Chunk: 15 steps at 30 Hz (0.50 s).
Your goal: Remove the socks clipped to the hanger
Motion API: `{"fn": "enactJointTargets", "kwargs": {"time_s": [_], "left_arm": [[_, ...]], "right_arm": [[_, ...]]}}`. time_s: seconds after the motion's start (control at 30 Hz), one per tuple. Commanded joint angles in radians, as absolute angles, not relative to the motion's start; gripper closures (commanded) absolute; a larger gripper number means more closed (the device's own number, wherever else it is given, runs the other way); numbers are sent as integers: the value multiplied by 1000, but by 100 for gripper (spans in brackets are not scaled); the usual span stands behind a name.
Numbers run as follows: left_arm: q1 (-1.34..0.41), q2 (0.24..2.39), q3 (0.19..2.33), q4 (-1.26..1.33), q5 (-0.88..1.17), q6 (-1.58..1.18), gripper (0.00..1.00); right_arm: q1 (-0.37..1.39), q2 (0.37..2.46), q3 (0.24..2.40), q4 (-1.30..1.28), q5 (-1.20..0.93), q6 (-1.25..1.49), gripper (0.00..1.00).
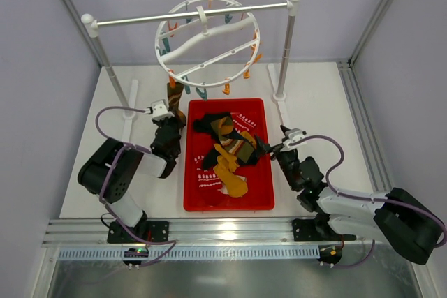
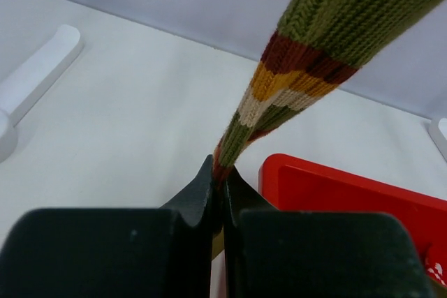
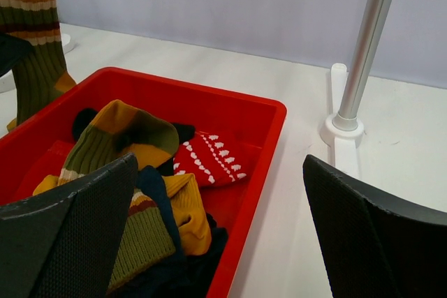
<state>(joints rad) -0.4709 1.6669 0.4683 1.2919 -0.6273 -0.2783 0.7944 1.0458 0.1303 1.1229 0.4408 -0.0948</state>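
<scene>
Two arms: bolted at the near edge of the table (image 1: 314,102), one on each side of a red tray (image 1: 260,200).
Right side: the right gripper (image 1: 264,149) hovers above the tray's right rim, its fingers (image 3: 70,228) spread wide with nothing between them.
Left side: the left gripper (image 2: 218,172) stands just left of the tray's far left corner, its fingers pressed together and pinching the lower end of a striped sock (image 2: 300,68).
Tray contents: loose socks (image 1: 230,151) lie heaped inside in mustard, navy, black and olive. A red sock (image 3: 209,162) with white marks lies among them.
Striped sock: olive with dark red, yellow and cream bands. It runs taut from the pinch up to the lower left rim of the hanger (image 1: 203,20), off the table. An orange clip grips its top.
Hanger: a white ring with curved spokes, hooked on a silver bar (image 1: 140,19) beyond the tray. The other orange and teal clips (image 1: 226,89) along its lower rim hang bare.
Bar: carried by two white-capped posts (image 1: 286,47) at the far side of the table.
</scene>
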Motion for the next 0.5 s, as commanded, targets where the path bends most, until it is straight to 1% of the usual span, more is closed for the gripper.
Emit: {"fn": "enactJointTargets", "kwargs": {"time_s": [0.0,0.2,0.23,0.3,0.37,0.47], "left_arm": [[-472,1637,445,1425,-588,-298,100],[-482,1510,371,1388,-509,-343,100],[-495,1452,365,1372,-494,-347,100],[-505,1367,361,1307,-468,-365,100],[-511,1306,367,1216,-419,-389,100],[-523,1201,370,1152,-353,-434,100]], "right_arm": [[788,1071,149,1195,425,-69,0],[785,1175,184,1256,316,-81,0],[784,1196,189,1273,304,-86,0],[785,1254,216,1310,260,-103,0],[787,1278,251,1310,216,-120,0],[808,1311,279,1331,167,-135,0]]}}
